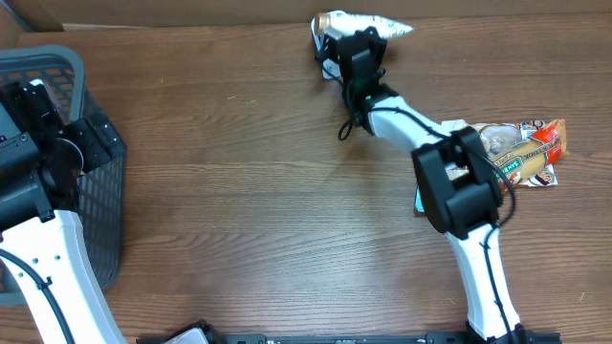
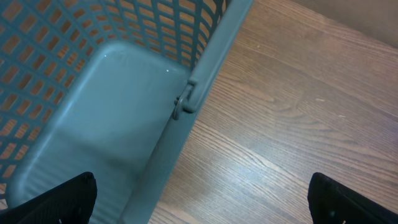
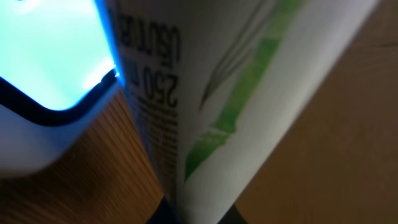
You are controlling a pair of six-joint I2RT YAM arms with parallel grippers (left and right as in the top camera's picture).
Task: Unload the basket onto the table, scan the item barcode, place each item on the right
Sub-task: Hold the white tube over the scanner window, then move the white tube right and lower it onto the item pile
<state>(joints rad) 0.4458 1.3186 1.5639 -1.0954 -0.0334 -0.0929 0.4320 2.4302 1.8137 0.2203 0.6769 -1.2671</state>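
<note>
Jaws of the right gripper are pressed shut on a white pack with green print, at the far edge of the table — its printed face just beside a blue-glowing scanner. At the left, the left gripper hangs spread wide, holding nothing, above the basket rim.

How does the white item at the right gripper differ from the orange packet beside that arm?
Colour: the white item is white with a green plant print; the orange packet is orange-red with a food picture. State: the white item is pinched in the shut right gripper near the table's far edge; the orange packet lies flat and untouched by the arm's elbow. Both are printed packs on the right half of the wooden table.
</note>
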